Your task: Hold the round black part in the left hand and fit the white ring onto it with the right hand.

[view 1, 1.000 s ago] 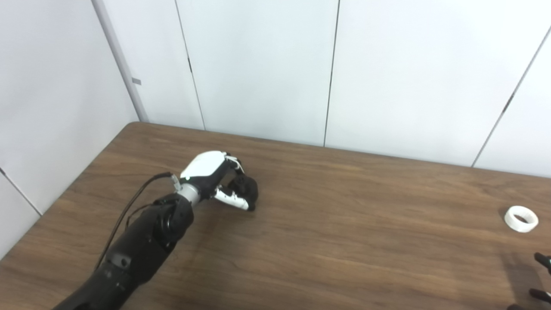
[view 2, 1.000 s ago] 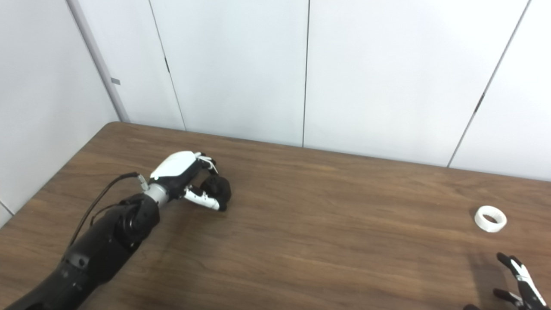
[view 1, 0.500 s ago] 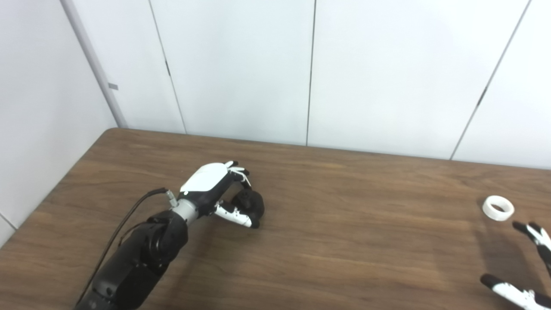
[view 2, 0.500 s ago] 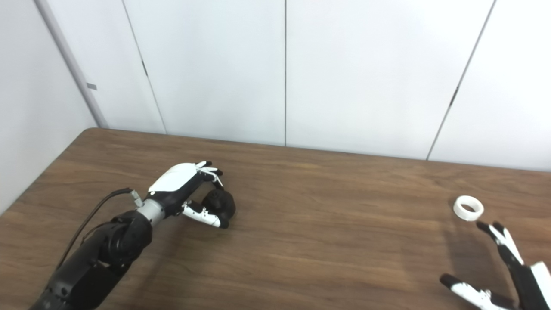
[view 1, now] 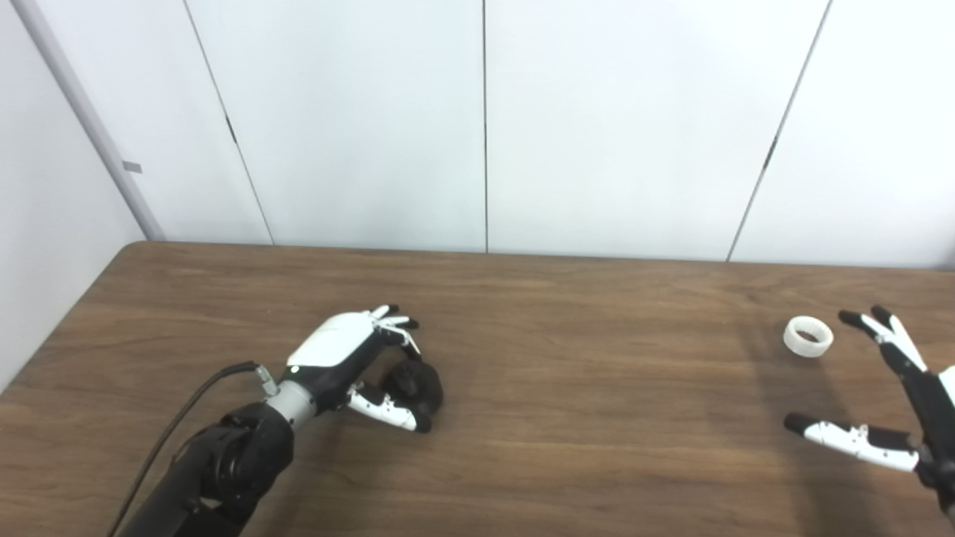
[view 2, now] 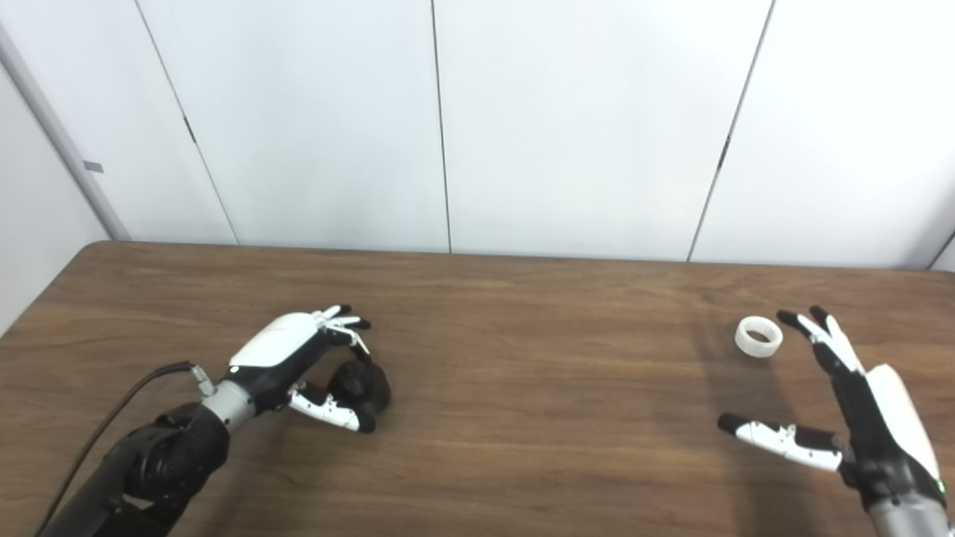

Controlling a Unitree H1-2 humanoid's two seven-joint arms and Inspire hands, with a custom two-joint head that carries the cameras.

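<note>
Now the left hand (view 2: 295, 358) lies low on the brown table (view 2: 537, 418), its fingers and thumb curled around the black part (view 2: 363, 385), which sits on the wood. Whether the part is truly gripped or only enclosed is hard to tell (the fingers cover much of it). Well apart, near the right side, the white ring (view 2: 759, 336) lies flat on the table. The right hand (view 2: 850, 414) is just beside it, spread wide and holding nothing, fingertips (view 2: 792, 319) close to the ring but not touching.
</note>
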